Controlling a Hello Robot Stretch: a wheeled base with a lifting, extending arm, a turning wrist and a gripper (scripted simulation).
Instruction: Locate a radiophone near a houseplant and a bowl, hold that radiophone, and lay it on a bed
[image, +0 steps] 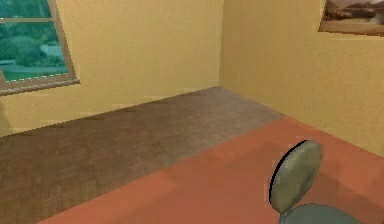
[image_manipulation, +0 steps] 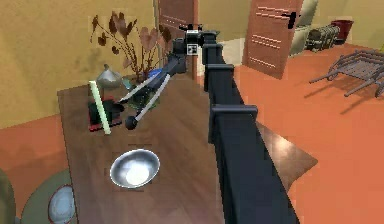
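On the brown table (image_manipulation: 185, 150) lies a small dark thing with a pale green upright strip (image_manipulation: 100, 108), at the table's left side. A houseplant (image_manipulation: 128, 45) with dry reddish leaves stands at the far end of the table. Near the front edge sits a shiny metal bowl (image_manipulation: 135, 168). The dark arm (image_manipulation: 235, 130) reaches out over the table. The gripper (image_manipulation: 133, 108) slants down and left from the arm's far end, its fingers by the dark thing. It holds nothing.
A grey round-backed chair (image: 298, 178) stands at the forward view's bottom right, on an orange-red floor beside brown flooring (image: 110, 140). A window (image: 35, 40) and a wall picture (image: 352, 15) hang on yellow walls. Past the table are brown doors (image_manipulation: 270, 35) and a hand cart (image_manipulation: 355, 68).
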